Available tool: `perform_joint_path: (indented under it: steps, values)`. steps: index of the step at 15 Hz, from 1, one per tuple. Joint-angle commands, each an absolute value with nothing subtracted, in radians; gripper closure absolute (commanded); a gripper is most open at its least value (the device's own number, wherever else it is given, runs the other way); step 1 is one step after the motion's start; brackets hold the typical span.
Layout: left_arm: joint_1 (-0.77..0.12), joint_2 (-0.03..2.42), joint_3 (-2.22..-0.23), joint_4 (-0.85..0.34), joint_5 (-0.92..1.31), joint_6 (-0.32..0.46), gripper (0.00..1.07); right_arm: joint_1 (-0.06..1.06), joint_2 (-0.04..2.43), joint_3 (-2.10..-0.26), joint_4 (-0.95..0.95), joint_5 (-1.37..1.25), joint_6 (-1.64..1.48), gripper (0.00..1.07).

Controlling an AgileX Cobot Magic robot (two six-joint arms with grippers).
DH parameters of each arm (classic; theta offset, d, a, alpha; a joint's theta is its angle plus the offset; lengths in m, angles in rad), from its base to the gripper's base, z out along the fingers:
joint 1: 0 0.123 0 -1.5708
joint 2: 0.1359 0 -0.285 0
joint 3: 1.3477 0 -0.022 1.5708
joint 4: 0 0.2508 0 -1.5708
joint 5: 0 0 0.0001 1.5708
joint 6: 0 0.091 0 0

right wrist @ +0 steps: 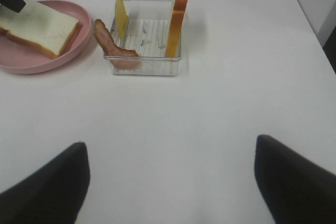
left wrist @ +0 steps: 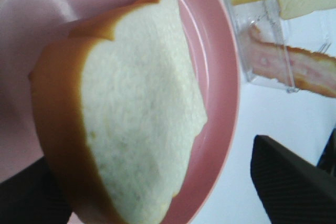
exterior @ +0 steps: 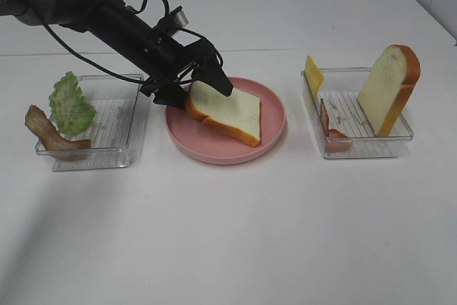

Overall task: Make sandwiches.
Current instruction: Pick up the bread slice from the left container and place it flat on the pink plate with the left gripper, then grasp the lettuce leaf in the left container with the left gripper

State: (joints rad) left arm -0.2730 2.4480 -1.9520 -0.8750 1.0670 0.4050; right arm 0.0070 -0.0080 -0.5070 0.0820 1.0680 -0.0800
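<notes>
So the left tool (exterior: pixel 200 95) is down over the round pink plate (exterior: pixel 214 149), its black fingers spread to either side of a thick white bread slice with orange-brown crust (exterior: pixel 228 113) that lies on the plate. The second bread slice (exterior: pixel 389 87) stands on edge in the right clear plastic tray (exterior: pixel 371 149) with a yellow cheese slice (exterior: pixel 313 75) and a brown-red bacon strip (exterior: pixel 332 133), while the ruffled green lettuce leaf (exterior: pixel 70 105) and another bacon strip (exterior: pixel 50 133) sit in the left clear tray (exterior: pixel 107 155). Right tool (right wrist: pixel 170 182) hangs spread wide and empty above the white bench (exterior: pixel 228 233)
</notes>
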Motion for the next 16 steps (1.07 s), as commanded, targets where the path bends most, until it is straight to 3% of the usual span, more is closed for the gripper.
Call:
perform_joint_path:
  steps: [1,5,6,9,11,13,16]
  values:
    - [-0.296,2.417,-1.968,-0.77,1.066,0.397,0.25,0.0,-0.02,-0.506,0.083,1.061,-0.086,0.27]
    - [-0.326,2.356,-2.021,-0.485,1.061,0.245,0.25,0.0,-0.019,-0.506,0.086,1.061,-0.086,0.27]
    - [-0.326,2.356,-2.021,-0.485,1.061,0.245,0.25,0.0,-0.019,-0.506,0.086,1.061,-0.086,0.27]
    - [-0.325,2.355,-2.145,-0.365,1.189,0.118,0.25,0.0,-0.019,-0.506,0.085,1.061,-0.086,0.27]
    - [-0.323,2.34,-2.282,-0.168,1.29,-0.008,0.26,0.0,-0.019,-0.506,0.083,1.061,-0.086,0.27]
    - [-0.323,2.295,-2.284,-0.06,1.29,-0.071,0.3,0.0,-0.019,-0.506,0.084,1.061,-0.086,0.27]
    - [-0.297,2.252,-2.28,0.0,1.29,-0.077,0.32,0.0,-0.019,-0.506,0.084,1.061,-0.086,0.27]
